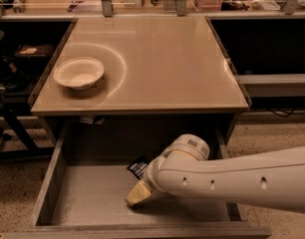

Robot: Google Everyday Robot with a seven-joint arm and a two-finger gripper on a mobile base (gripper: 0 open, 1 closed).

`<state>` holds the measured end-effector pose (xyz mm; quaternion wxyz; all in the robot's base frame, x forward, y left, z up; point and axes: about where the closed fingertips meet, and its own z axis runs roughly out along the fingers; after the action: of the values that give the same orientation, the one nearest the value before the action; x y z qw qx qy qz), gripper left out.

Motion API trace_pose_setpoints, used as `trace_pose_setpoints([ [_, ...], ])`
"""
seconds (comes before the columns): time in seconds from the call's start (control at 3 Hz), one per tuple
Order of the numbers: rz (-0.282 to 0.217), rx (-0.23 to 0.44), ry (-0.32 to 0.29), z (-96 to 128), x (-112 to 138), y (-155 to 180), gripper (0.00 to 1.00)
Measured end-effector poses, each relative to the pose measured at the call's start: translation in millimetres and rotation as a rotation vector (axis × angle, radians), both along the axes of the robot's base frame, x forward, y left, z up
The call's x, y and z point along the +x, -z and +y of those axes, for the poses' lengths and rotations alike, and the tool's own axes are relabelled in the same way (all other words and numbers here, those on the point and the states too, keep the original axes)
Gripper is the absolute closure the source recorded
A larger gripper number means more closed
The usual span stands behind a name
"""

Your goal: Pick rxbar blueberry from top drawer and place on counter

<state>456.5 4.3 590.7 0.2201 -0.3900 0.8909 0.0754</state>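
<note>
The top drawer (87,198) is pulled open under the counter (157,59). The rxbar blueberry (138,167) lies on the drawer bottom near the back middle; only its dark left end shows, the rest is hidden behind my arm. My gripper (137,194) is down inside the drawer, its pale tip just in front of and below the bar, close to the drawer floor. The white arm reaches in from the right.
A white bowl (78,72) stands on the counter's left side. Low drawer walls run at left (49,180) and front (142,230). Dark shelving flanks the counter on both sides, and cluttered items stand behind its back edge.
</note>
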Motion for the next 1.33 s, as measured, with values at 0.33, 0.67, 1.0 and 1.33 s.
trace_pose_setpoints([
  [0.33, 0.001, -0.016, 0.007, -2.6, 10.0, 12.5, 0.00],
  [0.67, -0.003, -0.018, 0.006, -2.9, 10.8, 12.7, 0.18],
  [1.0, -0.003, -0.019, 0.006, -2.9, 10.8, 12.7, 0.41],
  [1.33, -0.003, -0.019, 0.006, -2.9, 10.8, 12.7, 0.64],
])
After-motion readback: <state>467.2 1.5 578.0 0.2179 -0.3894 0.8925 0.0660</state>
